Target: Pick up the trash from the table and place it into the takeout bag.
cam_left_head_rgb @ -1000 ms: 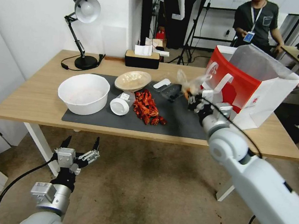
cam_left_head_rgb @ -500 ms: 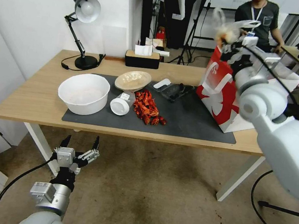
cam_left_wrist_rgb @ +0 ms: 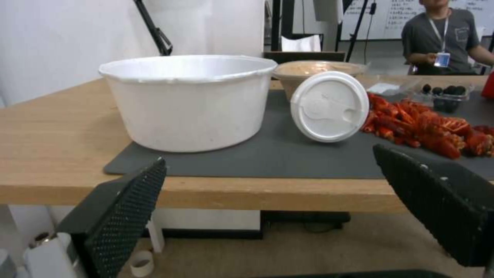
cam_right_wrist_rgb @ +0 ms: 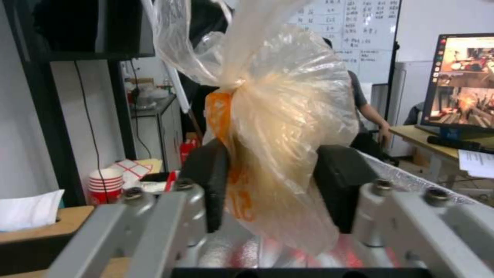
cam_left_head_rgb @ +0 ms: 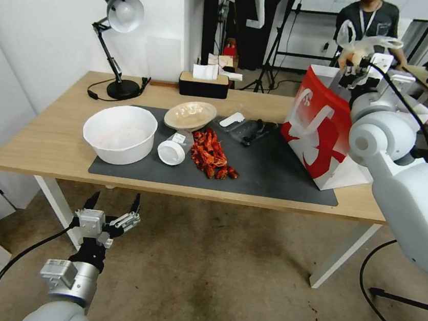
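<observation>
From the head view, my right gripper (cam_left_head_rgb: 359, 69) is raised over the open top of the takeout bag (cam_left_head_rgb: 320, 136), opening to release the knotted bag (cam_left_head_rgb: 359, 40), which sticks up above my fingers. Below and to my left on the table (cam_left_head_rgb: 45, 146) the mat (cam_left_head_rgb: 269, 177) carries the shells (cam_left_head_rgb: 210, 154), a lidded cup (cam_left_head_rgb: 172, 151) on its side, a beige bowl (cam_left_head_rgb: 190, 114) and a white tub (cam_left_head_rgb: 119, 133); beyond them a lamp (cam_left_head_rgb: 115, 41) and tissue box (cam_left_head_rgb: 203, 84) stand by the wall. My left gripper (cam_left_head_rgb: 110, 215) waits low before the table edge, fingers spread and empty. In the left wrist view, its pads (cam_left_wrist_rgb: 129, 208) frame the tub (cam_left_wrist_rgb: 188, 100) and the cup's lid (cam_left_wrist_rgb: 329, 106). In the right wrist view, my pads (cam_right_wrist_rgb: 208, 181) are spreading apart on either side of the bag (cam_right_wrist_rgb: 278, 135) just under its knot. I judge it light, soft and slippery, so the bunched neck was the safe hold. The silvery lining (cam_right_wrist_rgb: 406, 177) lies right beneath.
</observation>
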